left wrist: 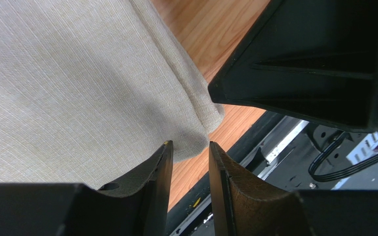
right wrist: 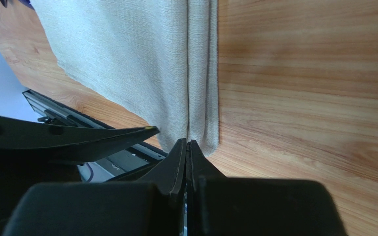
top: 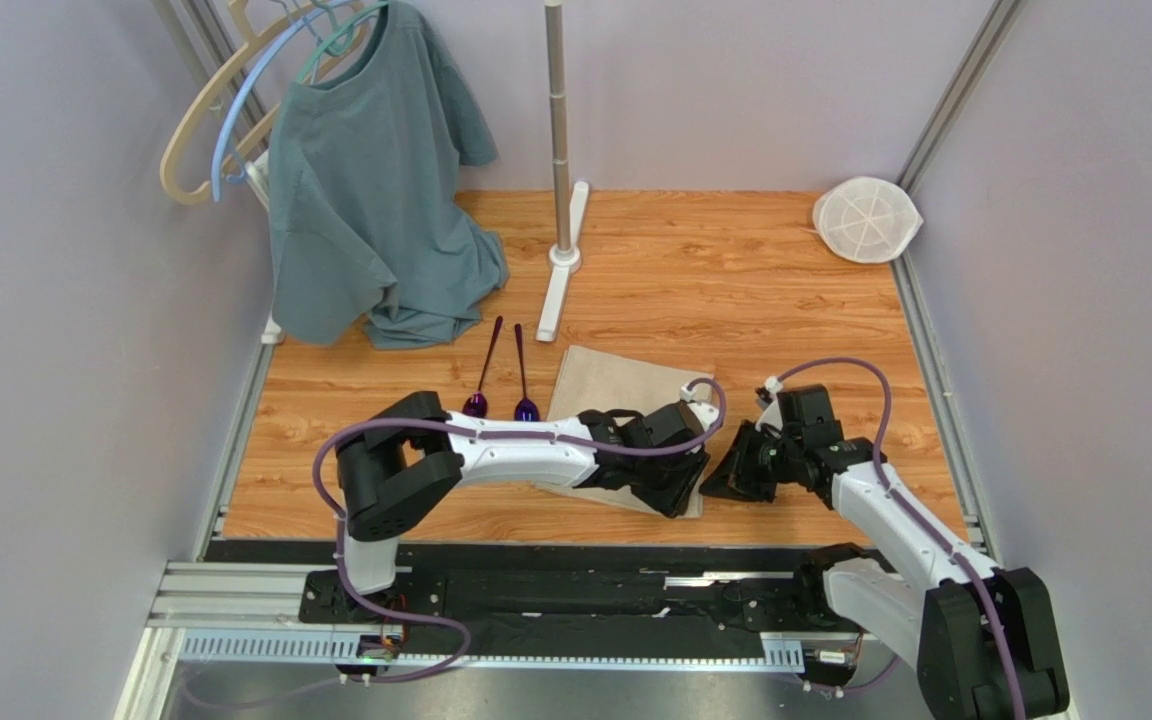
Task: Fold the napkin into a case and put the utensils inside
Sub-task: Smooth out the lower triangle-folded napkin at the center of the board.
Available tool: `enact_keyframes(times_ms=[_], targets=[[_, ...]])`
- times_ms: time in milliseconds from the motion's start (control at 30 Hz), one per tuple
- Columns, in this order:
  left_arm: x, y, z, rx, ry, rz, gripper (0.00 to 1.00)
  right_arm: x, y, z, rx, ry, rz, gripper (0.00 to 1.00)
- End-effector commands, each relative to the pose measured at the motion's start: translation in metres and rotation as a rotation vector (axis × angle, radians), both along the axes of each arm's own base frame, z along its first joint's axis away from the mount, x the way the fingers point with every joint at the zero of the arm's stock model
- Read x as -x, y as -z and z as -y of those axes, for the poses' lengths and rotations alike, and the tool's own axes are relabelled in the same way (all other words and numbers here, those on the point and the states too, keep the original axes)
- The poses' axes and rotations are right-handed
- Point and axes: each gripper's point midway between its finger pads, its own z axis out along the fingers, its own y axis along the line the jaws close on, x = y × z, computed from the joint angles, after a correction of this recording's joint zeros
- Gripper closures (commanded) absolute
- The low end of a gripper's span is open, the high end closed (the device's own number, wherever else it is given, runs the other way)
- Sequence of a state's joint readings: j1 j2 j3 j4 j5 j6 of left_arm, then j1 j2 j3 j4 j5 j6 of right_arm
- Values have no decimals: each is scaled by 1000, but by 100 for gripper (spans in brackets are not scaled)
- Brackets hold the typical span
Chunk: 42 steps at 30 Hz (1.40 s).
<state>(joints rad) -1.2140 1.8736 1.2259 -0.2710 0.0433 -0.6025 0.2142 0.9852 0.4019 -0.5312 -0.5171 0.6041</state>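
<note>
Napkin corner, two grippers

Folded napkin (top: 620, 383) lies on the table (top: 778, 300), its near edge hidden under the left arm (top: 515, 447). At its corner the left gripper (left wrist: 188, 143) gapes. The right gripper (right wrist: 188, 141) is closed at the fold, pinch unclear. The spoons (top: 525, 408) lie just left.

The left arm (top: 515, 447), at lower centre of the top view, and the right arm (top: 898, 528), at lower right, share one build: glossy white tubular links between boxy black joint housings. A thin purple cable (top: 838, 362) loops along each. The left gripper (left wrist: 188, 146) and right gripper (right wrist: 187, 142) have matte black, wedge-shaped fingers (left wrist: 144, 196) tapering to thin tips; one left finger shows a small round hole.
</note>
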Motion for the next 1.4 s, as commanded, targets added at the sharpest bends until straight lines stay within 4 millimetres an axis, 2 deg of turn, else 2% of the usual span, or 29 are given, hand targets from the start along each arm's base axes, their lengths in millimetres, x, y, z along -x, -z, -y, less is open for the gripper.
enact_keyframes(times_ms=[0,233,400,567,667,800,967,1033,1200,1367], targets=[[3,-4,9,-23,32,36,58,-7,-10,-10,-59,15,48,100],[6,7,13,-38,26,16,58,-3,-12,-15,-73,-4,50,100],[3,11,15,-46,12,20,58,1,1,-14,-46,-4,12,100],[3,15,17,-68,4,8,64,1,12,-10,-20,16,-11,100],[-2,15,14,-78,-20,28,73,4,19,-10,-13,22,-34,100],[-9,7,12,-83,-36,64,90,7,30,-2,39,61,-69,100],[-11,-16,14,-39,-34,90,100,10,37,5,72,98,-84,100],[-8,-30,20,5,-20,81,100,10,37,5,68,105,-85,100],[2,-45,33,76,5,26,100,9,34,4,58,114,-79,100],[4,-31,35,57,9,5,100,8,31,3,49,125,-74,100]])
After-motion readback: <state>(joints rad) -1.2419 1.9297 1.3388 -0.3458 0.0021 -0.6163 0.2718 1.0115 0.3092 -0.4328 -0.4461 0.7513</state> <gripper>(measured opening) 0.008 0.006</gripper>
